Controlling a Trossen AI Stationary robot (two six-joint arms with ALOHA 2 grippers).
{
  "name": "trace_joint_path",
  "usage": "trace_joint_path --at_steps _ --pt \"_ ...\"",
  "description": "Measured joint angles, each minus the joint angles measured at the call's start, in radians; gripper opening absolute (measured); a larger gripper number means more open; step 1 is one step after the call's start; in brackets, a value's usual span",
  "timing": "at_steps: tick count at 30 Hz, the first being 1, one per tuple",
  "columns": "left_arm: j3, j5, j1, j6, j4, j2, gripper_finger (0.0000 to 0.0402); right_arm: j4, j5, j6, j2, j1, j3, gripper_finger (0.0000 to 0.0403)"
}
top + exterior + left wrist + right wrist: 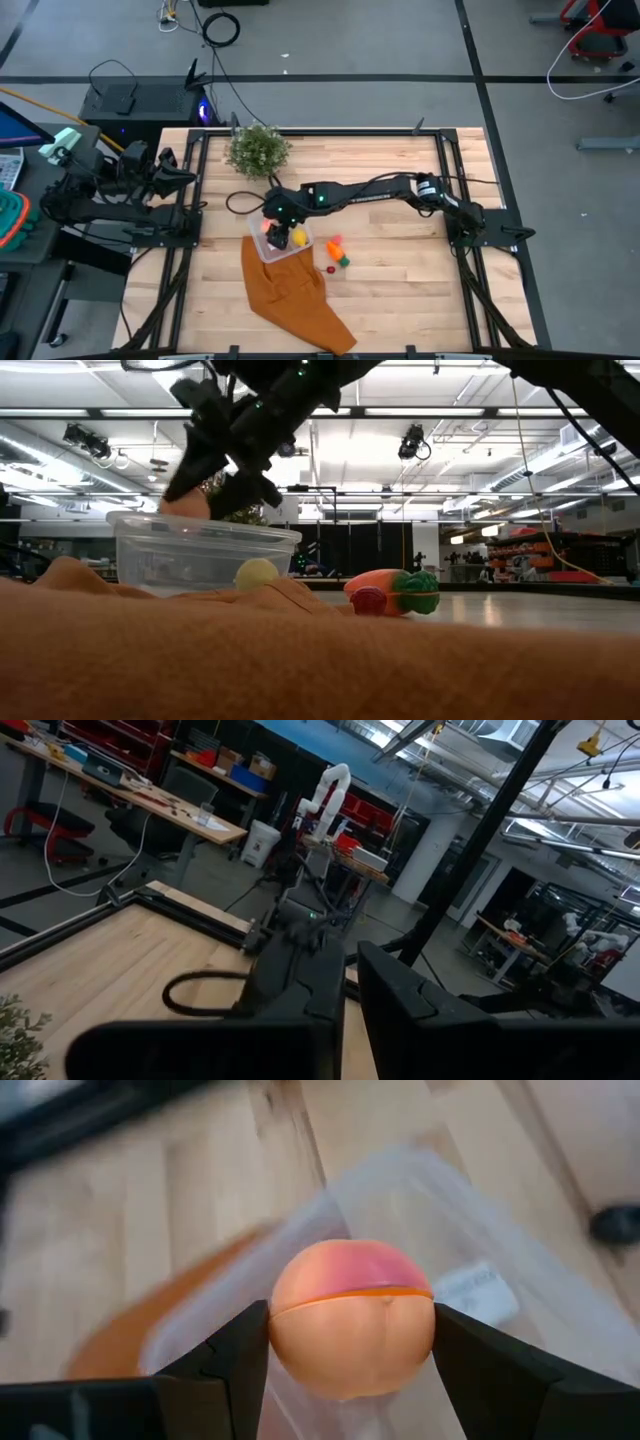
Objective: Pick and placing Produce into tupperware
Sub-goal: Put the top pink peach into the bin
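Your left gripper [185, 178] waits far out to the left of the tupperware [281, 243], over the table's [400, 290] left edge. Its fingers are closed.

The tupperware sits on the top end of the rust-orange cloth [295, 295]. A yellow lemon [256, 573] already lies inside it. Your right gripper [350, 1342] hangs just over the tupperware, near its left wall. Its two fingers squeeze a peach ball [352, 1318], one on each side.

To do this step well, go slow. The ball is above the open box, but it looks close to the left wall. Slide it a bit toward the middle of the tupperware first. Then go down a little, so the ball does not bounce out. Open the fingers only a small way, so they do not push the thin walls. Try not to drop the ball on the lemon, or it may roll.

The potted plant [258, 150] stands behind the tupperware, so do not swing back that way. To the right of the tupperware lie a carrot [393, 590] and small red pieces [331, 269], close by on the bare wood. Lift straight up before you go to them. Past them, the table to the right has lots of open room, up to the dark frame at its edge.
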Motion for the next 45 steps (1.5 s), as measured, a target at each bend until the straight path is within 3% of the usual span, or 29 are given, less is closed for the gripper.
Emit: trace_joint_path --at_steps 11,45 --pt "0.0 0.003 0.0 0.0 -0.002 0.0 0.0039 -0.041 -0.013 -0.041 0.064 0.008 -0.001 0.0211" --pt "0.0 0.004 0.0 0.003 -0.004 0.0 0.004 -0.08 -0.016 -0.074 0.063 0.007 -0.001 0.0211"
